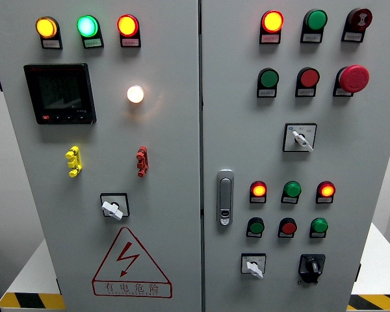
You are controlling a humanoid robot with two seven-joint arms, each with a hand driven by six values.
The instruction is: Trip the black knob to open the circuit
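Glossy black knob [311, 266], matte grey steel cabinet [175, 130], chrome door handle [225, 197]

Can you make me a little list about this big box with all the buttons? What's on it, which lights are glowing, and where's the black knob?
place: grey cabinet with two doors
black knob: black knob, bottom right of the right door, untouched
white knobs: three, one on the left door, two on the right door
glowing lamps, top left: yellow, green, red
big red button: mushroom button, upper right
screen: dark display, left door
door handle: silver handle, right door
warning: red lightning triangle, left door
robot hands: none showing
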